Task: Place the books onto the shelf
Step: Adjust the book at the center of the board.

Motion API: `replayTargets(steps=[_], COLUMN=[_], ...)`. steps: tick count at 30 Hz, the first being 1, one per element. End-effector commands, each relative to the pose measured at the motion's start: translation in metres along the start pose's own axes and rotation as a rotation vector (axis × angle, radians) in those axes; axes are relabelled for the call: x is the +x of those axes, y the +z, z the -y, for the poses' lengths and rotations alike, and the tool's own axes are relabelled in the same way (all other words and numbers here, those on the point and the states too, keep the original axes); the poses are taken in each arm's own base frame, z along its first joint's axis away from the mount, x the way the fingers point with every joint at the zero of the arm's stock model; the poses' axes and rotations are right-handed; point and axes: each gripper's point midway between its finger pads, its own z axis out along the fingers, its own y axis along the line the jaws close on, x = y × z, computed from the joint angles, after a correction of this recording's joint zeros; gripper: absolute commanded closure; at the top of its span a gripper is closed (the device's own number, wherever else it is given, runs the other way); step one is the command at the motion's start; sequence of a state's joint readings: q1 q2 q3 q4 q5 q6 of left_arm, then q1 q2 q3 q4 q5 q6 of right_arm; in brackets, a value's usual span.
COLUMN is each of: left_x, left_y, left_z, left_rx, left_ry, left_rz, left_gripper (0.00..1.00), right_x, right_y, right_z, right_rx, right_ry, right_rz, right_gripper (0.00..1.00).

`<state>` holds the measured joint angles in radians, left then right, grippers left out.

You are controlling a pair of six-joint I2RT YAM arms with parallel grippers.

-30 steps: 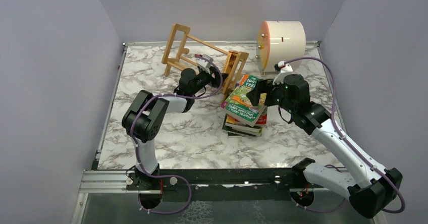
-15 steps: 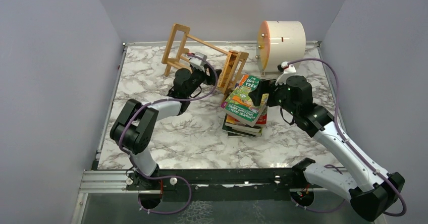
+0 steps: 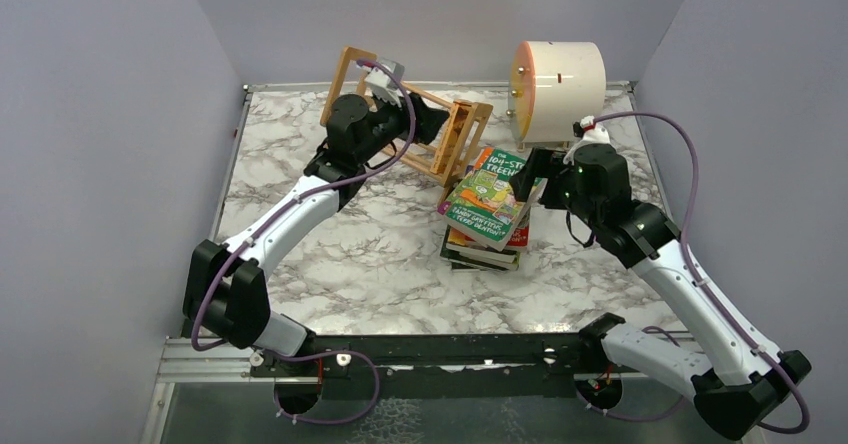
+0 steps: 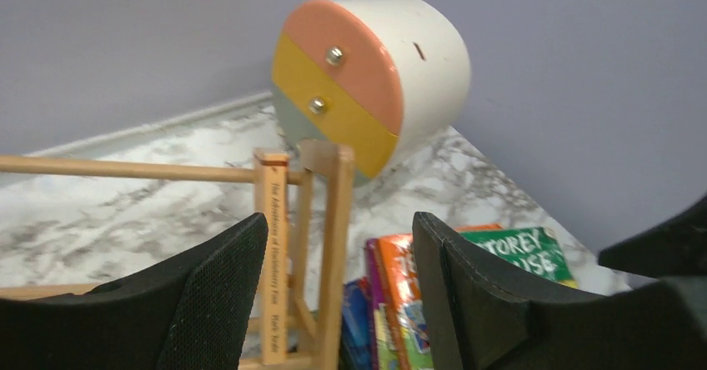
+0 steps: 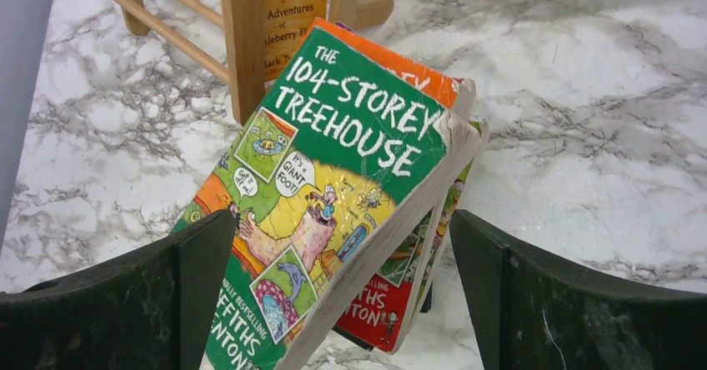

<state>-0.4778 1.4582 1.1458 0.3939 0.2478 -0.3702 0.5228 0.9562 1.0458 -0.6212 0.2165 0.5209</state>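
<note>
The left hand (image 4: 338, 245) hung half open at the upright shelf (image 3: 468, 129) near the desk's (image 3: 350, 264) far edge. The right hand (image 5: 342, 220) gaped wide over the books (image 3: 485, 209), piled beside the shelf's right end.

Lavender walls (image 3: 100, 164) enclose three sides of a white desk (image 3: 330, 264) veined with grey marbling. A metal rail (image 3: 200, 360) borders its near edge. Lighting even, shadows soft.

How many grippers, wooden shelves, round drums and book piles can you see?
Grippers: 2, the left gripper and the right gripper
Wooden shelf: 1
Round drum: 1
Book pile: 1
Total: 5
</note>
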Motion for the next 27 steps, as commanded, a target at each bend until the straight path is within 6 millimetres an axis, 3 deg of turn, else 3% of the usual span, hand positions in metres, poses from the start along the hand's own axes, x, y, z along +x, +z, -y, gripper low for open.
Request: replayTargets(steps=[1,10,27], left_x=[0.055,0.085,0.132], left_y=[-0.017,-0.025,-0.049], left_z=[0.038,0.073,0.088], left_rx=[0.109,0.209,0.287], left_ry=[-0.175,-0.249,-0.338], left_rz=[-0.248,-0.372,-0.542], left_gripper=[0.43,0.43,0.42], right_x=[0.019,0.033,0.047], right_y=[-0.005,-0.001,0.006], right_z=[0.003,-0.013,-0.032], right_rx=[0.004,-0.081,-0.186], right_ry=[0.037,0.057,0.068], right_rz=[-0.068,-0.131,-0.176], right_gripper=[0.01,0.03,0.05])
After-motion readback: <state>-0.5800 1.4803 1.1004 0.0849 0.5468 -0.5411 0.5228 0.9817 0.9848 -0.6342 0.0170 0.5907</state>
